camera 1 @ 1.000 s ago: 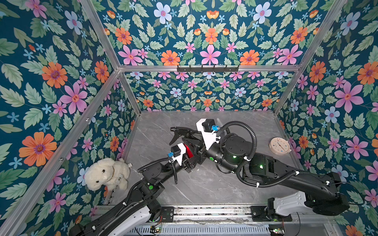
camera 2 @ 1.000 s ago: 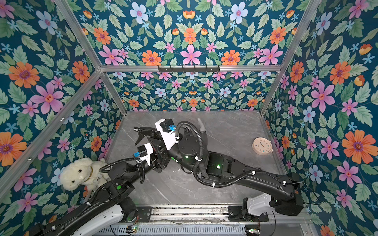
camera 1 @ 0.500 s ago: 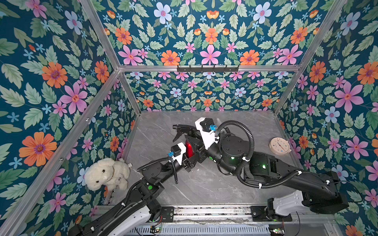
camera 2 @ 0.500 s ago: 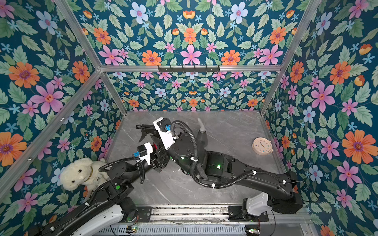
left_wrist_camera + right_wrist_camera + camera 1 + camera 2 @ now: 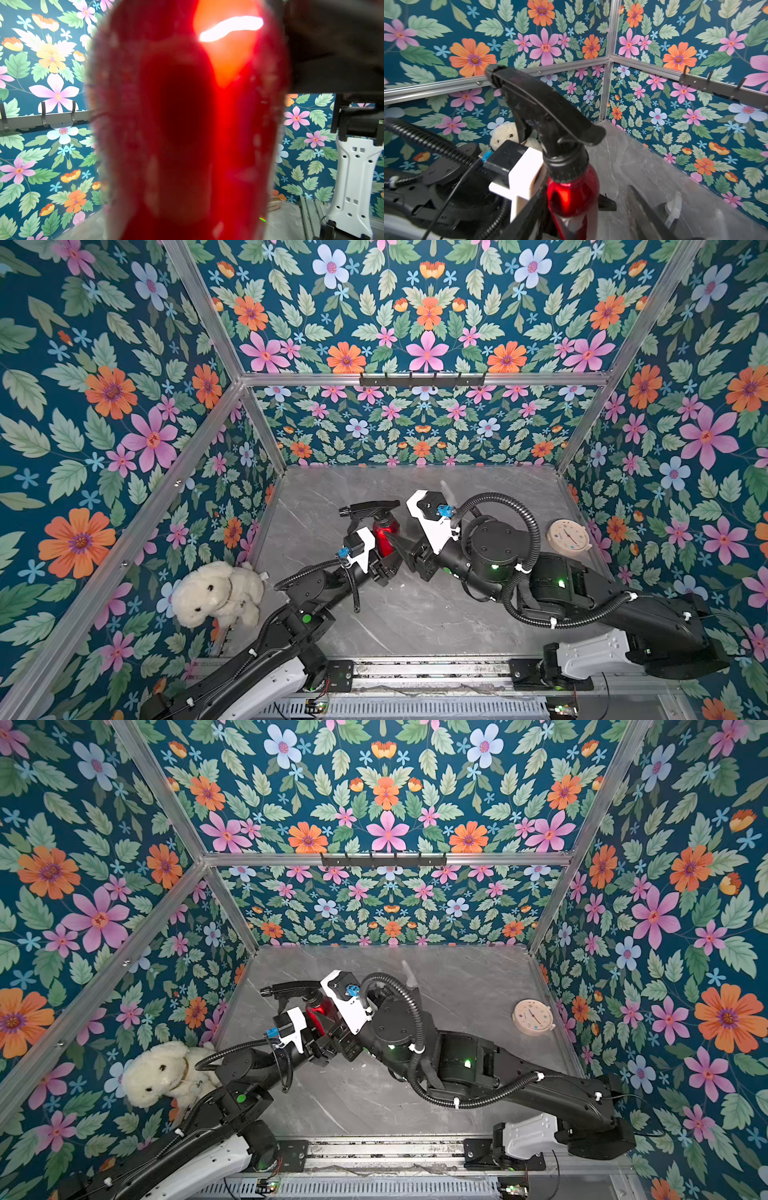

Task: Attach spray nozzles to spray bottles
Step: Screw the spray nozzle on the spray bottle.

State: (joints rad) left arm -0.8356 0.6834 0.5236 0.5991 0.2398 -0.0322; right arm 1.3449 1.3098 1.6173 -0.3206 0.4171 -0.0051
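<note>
The left fingers [image 5: 380, 568] clamp the upright red spray bottle [image 5: 384, 537], and the black nozzle [image 5: 370, 508] sits on its neck. The right fingers [image 5: 639, 207] stand apart, flanking that bottle. This pair looks finished; the whitish nozzle [image 5: 672, 205] near the bottle is too hidden to judge.

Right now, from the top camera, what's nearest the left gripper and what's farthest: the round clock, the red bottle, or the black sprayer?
1. red bottle: gripped by the left gripper, touching it.
2. black sprayer: on the bottle's neck, just above the grip.
3. round clock: lying far off to the right.
</note>
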